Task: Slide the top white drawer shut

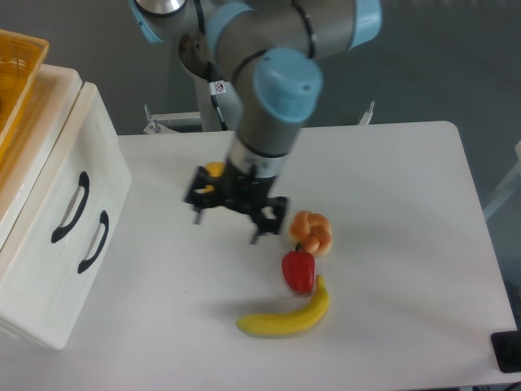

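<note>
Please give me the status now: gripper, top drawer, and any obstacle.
Gripper open, empty, over mid-table, clear of the cabinet. Top white drawer looks pushed in, flush with the lower drawer. Nothing blocking its front.

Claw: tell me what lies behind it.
A yellow bell pepper shows just behind the open claw; most of it is covered by the claw.

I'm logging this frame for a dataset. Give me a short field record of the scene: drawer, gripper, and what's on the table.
top drawer: front flush with lower drawer, looks closed
gripper: open, empty, above the table, apart from cabinet
yellow pepper: mostly hidden behind gripper
bun: right of gripper
red pepper: touching bun and banana
basket: atop cabinet
</note>
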### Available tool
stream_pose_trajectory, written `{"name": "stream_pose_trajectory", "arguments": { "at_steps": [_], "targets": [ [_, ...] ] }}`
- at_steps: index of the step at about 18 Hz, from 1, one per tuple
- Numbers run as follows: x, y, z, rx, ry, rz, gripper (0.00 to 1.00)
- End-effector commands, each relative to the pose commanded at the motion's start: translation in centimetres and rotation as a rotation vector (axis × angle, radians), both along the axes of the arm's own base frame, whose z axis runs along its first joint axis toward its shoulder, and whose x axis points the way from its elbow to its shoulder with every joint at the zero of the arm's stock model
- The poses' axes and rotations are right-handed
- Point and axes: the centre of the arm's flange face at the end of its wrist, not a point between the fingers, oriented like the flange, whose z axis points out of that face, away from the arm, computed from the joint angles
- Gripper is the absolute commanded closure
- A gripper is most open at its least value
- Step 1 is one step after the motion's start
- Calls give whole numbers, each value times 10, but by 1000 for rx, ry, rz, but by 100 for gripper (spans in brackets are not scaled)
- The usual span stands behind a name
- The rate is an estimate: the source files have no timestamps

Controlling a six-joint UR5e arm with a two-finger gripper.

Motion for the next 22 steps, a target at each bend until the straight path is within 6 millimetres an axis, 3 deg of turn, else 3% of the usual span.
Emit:
{"name": "stream_pose_trajectory", "arguments": {
  "at_steps": [5, 9, 13, 17, 22],
  "targets": [
    [-74, -47, -29, -23, 65, 4, 0],
    [-111, -76, -47, -116, 153, -185, 0],
    [-140, -99, -69, -184, 185, -242, 0],
    [-163, -117, -113, -237, 175, -404, 0],
    [-183, -150, -133, -263, 150, -444, 0]
  ]
}}
